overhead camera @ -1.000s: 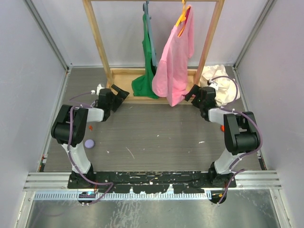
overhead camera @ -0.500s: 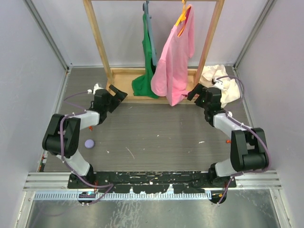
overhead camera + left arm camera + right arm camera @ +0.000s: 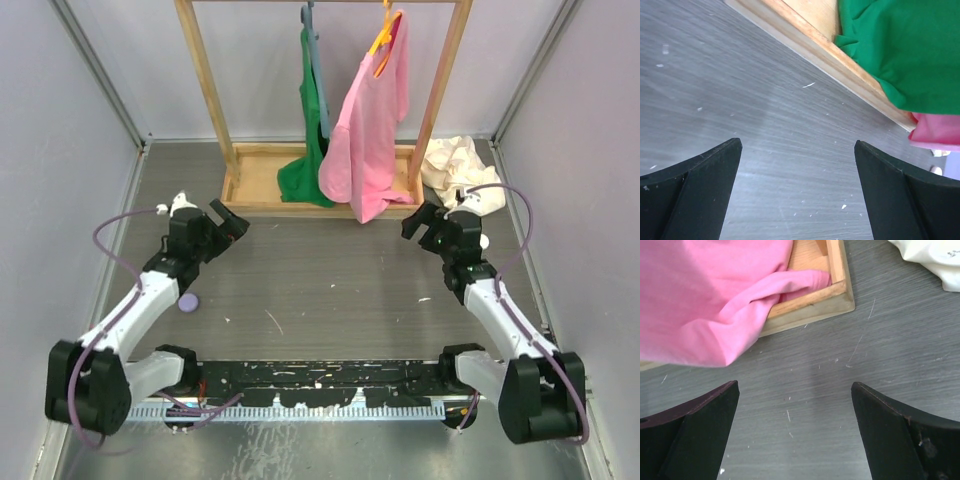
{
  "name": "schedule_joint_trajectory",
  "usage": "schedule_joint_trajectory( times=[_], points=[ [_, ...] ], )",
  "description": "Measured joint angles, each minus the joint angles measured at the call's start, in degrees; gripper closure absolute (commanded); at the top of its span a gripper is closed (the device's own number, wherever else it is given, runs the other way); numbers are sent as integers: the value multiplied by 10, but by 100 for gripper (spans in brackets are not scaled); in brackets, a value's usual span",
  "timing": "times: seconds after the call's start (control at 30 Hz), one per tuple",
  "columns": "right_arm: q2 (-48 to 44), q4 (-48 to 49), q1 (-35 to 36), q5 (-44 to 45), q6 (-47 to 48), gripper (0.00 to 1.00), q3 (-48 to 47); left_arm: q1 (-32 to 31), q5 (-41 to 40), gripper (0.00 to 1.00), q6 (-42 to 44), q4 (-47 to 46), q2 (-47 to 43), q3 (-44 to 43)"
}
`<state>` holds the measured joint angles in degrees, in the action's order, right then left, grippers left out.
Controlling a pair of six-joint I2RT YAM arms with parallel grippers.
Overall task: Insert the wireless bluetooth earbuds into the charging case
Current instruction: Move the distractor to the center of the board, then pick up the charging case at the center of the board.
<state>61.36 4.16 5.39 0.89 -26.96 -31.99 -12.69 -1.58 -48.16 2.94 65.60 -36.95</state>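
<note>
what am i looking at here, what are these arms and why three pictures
These are two robot arms bolted at the near edge of a grey table. The big picture comes from a fixed camera above and behind them; the other two come from a camera on each wrist, so the black wedges there are that arm's own fingers. The left gripper and right gripper are both open and hold nothing. On the table: a wooden rack with a green garment and a pink shirt, a white cloth, and a small lilac round object, too small to identify.
</note>
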Motion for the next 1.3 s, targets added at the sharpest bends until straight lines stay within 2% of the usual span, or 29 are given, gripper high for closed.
schedule_joint_trajectory(
  times=[0.33, 0.53, 0.73, 0.9, 1.3],
  points=[
    [-119, -42, 0, -64, 16, 0, 57, 1, -92, 2, 29, 227, -180, 26],
    [-132, -34, 0, -115, 18, 0, 100, 1, -139, 2, 25, 346, -247, 36],
    [-135, 8, 12, -151, 18, 0, 135, 1, -183, 2, -14, 399, -295, 60],
    [-148, 34, 52, -150, 19, 0, 154, 1, -209, 2, -43, 418, -279, 74],
    [-173, 68, 127, -94, 31, 0, 180, 42, -230, 2, -67, 417, -112, 71]
  ],
)
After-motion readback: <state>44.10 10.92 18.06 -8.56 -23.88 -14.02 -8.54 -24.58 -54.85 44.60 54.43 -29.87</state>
